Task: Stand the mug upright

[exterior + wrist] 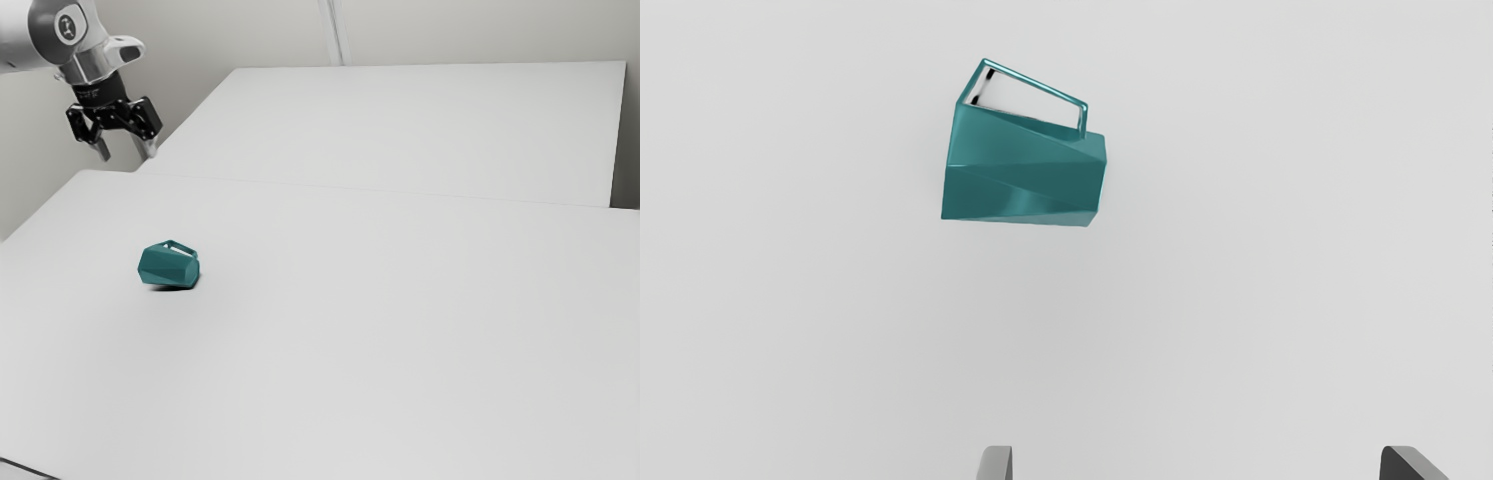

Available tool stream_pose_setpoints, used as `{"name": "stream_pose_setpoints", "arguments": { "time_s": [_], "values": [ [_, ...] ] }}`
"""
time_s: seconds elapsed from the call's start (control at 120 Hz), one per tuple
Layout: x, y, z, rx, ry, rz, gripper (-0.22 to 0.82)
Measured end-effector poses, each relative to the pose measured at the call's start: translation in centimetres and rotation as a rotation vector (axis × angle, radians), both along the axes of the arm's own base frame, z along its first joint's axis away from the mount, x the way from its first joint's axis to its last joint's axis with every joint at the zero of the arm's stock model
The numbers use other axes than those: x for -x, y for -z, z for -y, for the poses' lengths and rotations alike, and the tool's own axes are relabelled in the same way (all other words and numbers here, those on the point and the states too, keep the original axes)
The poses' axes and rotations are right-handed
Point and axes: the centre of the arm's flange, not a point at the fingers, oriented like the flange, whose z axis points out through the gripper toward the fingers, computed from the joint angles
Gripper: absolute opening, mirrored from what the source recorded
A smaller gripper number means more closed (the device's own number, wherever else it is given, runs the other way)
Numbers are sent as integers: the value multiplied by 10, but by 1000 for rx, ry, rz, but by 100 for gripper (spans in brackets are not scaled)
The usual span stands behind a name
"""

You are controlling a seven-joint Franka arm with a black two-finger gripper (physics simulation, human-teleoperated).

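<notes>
1. My gripper (126, 153) is empty, its jaws wide apart.
2. The mug (1024, 167) lies on its side, below and ahead of the gripper, handle on the far side.
3. Its long axis roughly parallels the jaws' closing line; gripping across the body likely needs a wrist turn.

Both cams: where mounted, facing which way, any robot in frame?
Exterior view: sits at the arm's side, looking down across the table; shows the end of the arm at the exterior view's upper left, with the open jaws.
Wrist view: sits at the arm's end, looking down at the table; shows the tips of the open jaws, set wide apart.
Shared: the teal mug lying on its side, the table, the jaws.
</notes>
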Motion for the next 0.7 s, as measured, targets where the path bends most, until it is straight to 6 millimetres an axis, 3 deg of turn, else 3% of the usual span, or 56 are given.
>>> {"name": "stream_pose_setpoints", "arguments": {
  "time_s": [0.083,0.158,0.283,0.358,0.45,0.558,0.7],
  "values": [
    [1,2,-2,5,-3,1,60],
    [1,13,-18,26,-35,1,60],
    [12,61,-104,183,-170,17,60],
    [18,105,-158,309,-239,34,60],
    [23,153,-201,446,-261,79,60],
    [24,203,-228,558,-232,138,60],
    [29,230,-236,638,-126,202,60]
  ]
}}
